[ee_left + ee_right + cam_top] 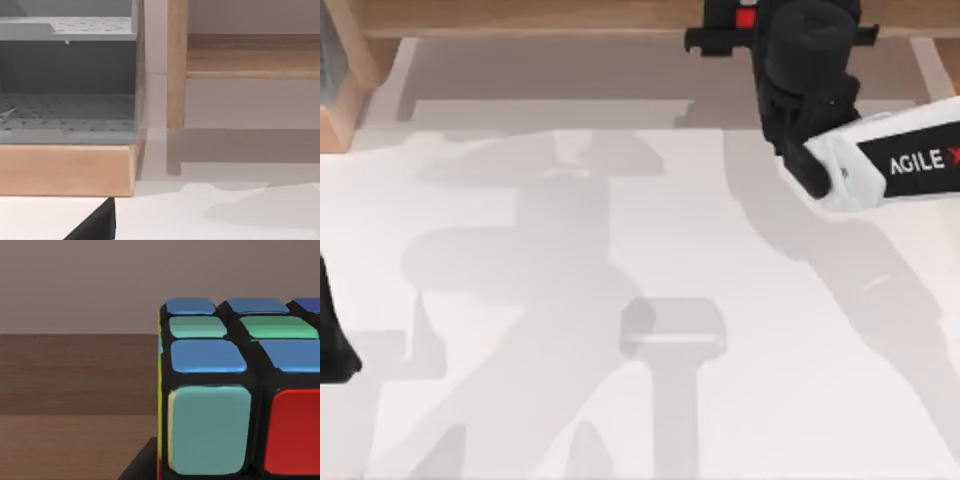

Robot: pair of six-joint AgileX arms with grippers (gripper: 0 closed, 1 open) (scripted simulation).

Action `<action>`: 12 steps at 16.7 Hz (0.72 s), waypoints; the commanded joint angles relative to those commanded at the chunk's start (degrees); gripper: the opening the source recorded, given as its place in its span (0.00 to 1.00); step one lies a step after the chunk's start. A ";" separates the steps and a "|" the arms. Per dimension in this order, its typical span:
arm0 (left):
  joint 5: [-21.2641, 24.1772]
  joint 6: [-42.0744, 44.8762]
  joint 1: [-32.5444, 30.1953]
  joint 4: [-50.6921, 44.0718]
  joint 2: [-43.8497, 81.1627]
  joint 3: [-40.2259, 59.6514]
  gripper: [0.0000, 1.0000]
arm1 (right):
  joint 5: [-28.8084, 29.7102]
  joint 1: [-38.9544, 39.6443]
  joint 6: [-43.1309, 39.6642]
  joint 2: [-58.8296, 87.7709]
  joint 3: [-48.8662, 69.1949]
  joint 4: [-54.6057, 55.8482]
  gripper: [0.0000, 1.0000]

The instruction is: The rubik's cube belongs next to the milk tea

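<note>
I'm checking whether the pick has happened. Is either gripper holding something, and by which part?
It cannot be told. The rubik's cube sits right against the right wrist camera; the right arm is at the table's far edge. The left arm is parked at the left.

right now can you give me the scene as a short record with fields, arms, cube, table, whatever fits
right arm: reaches to the far edge of the table, right of centre, gripper over the wooden ledge
rubik's cube: close before the right wrist camera, blue, green, teal and red squares, black grid lines
left arm: parked at the table's left edge
left wrist view: grey shelf unit on a wooden base, wooden post beside it
table: white top
</note>
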 joint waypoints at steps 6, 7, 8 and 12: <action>0.00 0.00 0.00 0.00 0.00 0.00 1.00 | 0.00 0.00 0.00 0.00 0.00 0.00 0.00; 0.00 0.00 0.00 0.00 0.00 0.00 1.00 | 0.00 0.00 0.00 0.00 0.00 0.00 0.00; 0.00 0.00 0.00 0.00 0.00 0.00 1.00 | 0.00 0.00 0.00 0.00 0.00 0.00 0.00; 0.00 0.00 0.00 0.00 0.00 0.00 1.00 | -0.04 0.17 0.09 -0.92 0.31 -1.17 0.00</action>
